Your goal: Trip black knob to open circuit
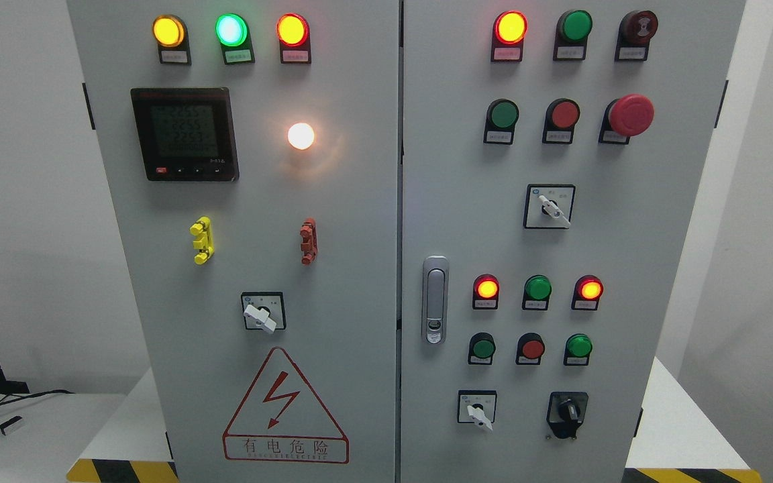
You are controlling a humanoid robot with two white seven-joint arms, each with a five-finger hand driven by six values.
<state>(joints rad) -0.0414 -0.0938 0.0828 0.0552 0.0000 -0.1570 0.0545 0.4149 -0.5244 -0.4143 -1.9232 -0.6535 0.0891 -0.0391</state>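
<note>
Small black rotary knob [568, 409] on black plate – low on right door of grey metal cabinet [373, 268], right of white-handled selector switch [478, 410]. Rigid plastic, stiff detent likely, smooth – you pinch raised centre rib, twist. Neither robot hand in view – finger state unknown.

Bare panel surrounds the black knob [567, 410]; a white selector switch [477, 410] sits left, push buttons [532, 349] above.
</note>
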